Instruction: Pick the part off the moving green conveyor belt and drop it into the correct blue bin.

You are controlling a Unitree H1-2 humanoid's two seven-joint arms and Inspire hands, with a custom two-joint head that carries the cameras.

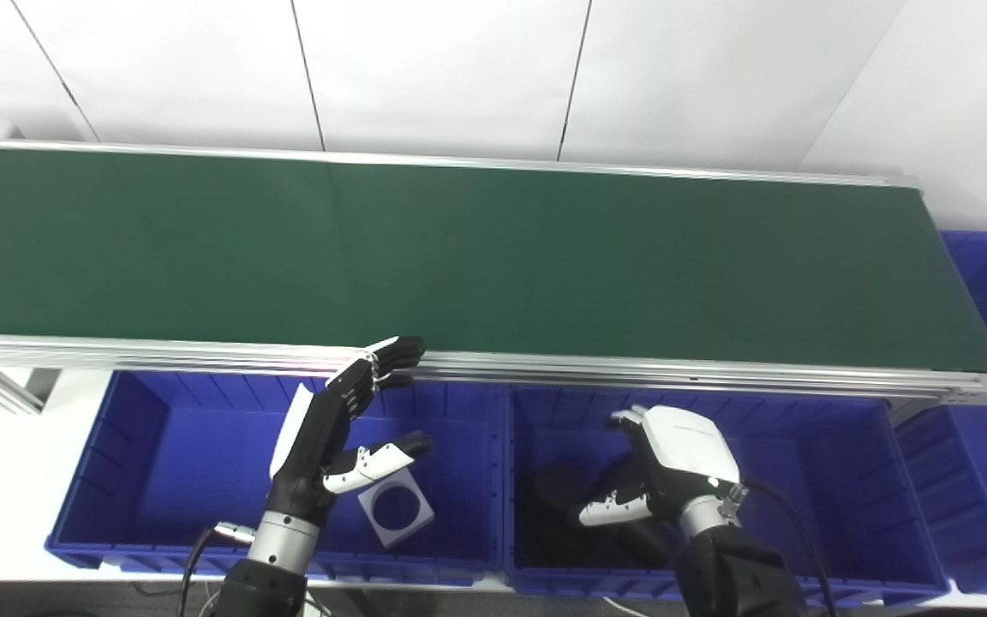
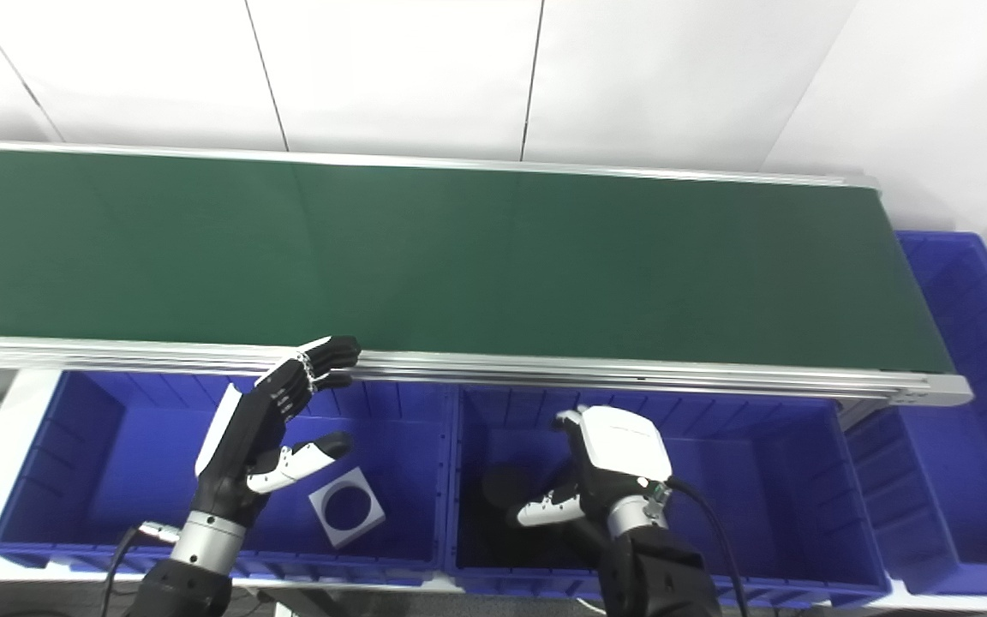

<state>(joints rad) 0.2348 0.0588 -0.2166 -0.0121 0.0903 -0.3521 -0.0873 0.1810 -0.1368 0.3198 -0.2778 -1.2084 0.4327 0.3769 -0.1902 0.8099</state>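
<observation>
Nearest, the left hand [image 1: 335,437] hovers over the left bin [image 1: 142,446], fingers spread and empty. A grey square part [image 1: 396,507] with a round hole lies on the bin floor just right of it. The right hand [image 1: 673,467] hangs over the middle bin [image 1: 836,463]; its fingers curl down, grip indeterminate. Beyond, the belt [image 1: 493,257] shows no part. Judged step: drop done, awaiting the next part.
</observation>
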